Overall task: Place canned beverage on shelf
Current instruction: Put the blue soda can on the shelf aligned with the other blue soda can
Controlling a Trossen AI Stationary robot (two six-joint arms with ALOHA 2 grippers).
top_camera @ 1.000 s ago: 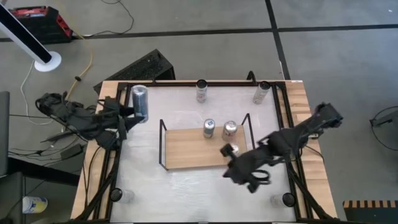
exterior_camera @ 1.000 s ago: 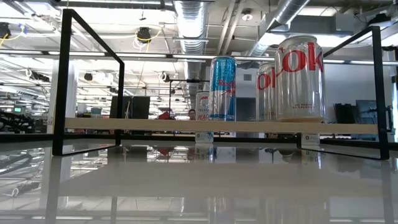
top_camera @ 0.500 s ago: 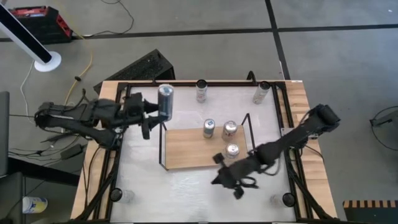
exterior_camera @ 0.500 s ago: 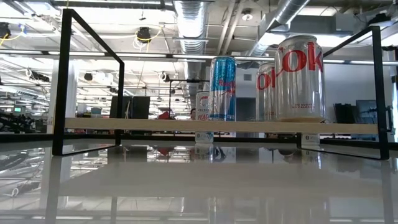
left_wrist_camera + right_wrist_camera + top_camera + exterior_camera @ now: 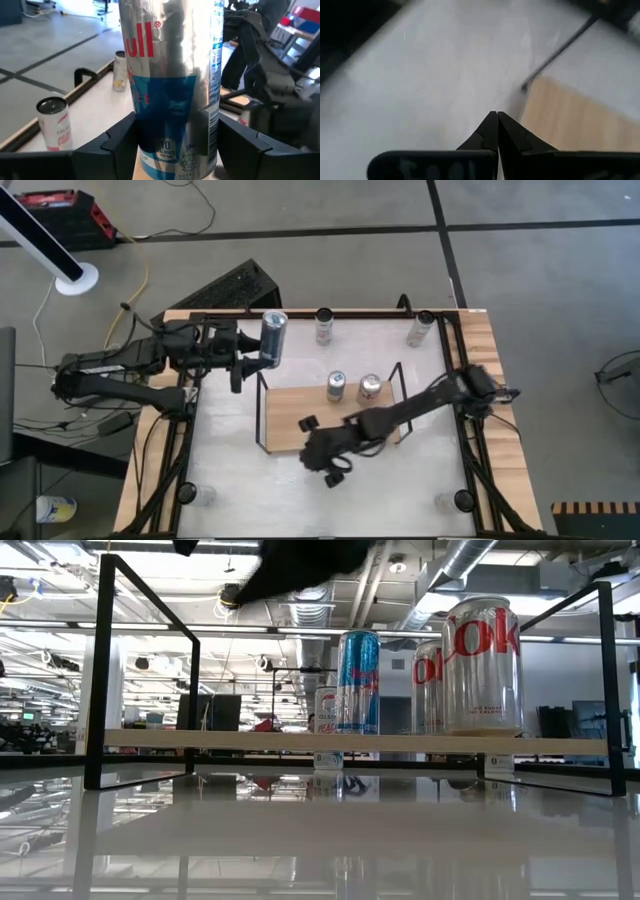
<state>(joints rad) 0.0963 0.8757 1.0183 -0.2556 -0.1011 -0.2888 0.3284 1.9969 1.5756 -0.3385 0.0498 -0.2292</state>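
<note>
My left gripper (image 5: 258, 352) is shut on a tall silver-and-blue can (image 5: 273, 338), held over the table just beyond the far left corner of the shelf (image 5: 300, 415). The shelf is a wooden board between black wire ends. On it stand a blue can (image 5: 358, 682) and two silver cans with red letters (image 5: 483, 665). My right gripper (image 5: 310, 454) is shut on nothing. It hangs low over the shelf's near edge, and its arm lies across the board's right part. My left gripper pinches the tall can's lower body (image 5: 150, 150) between its two fingers (image 5: 120, 145), one on each side. The fingers come in level from the table's left side. The can stands upright in the hold, and no can shows on the table there in the low view.
Two more cans (image 5: 324, 326) (image 5: 421, 329) stand along the table's far edge. The right arm (image 5: 300, 560) shows dark at the top of the low view. The white table in front of the shelf (image 5: 280, 480) lies bare.
My left gripper has carried the tall can from the table's left edge toward the right, up to the shelf's far left corner, keeping it upright. My right gripper, still shut, has sunk and swept toward the left along the shelf's near edge.
</note>
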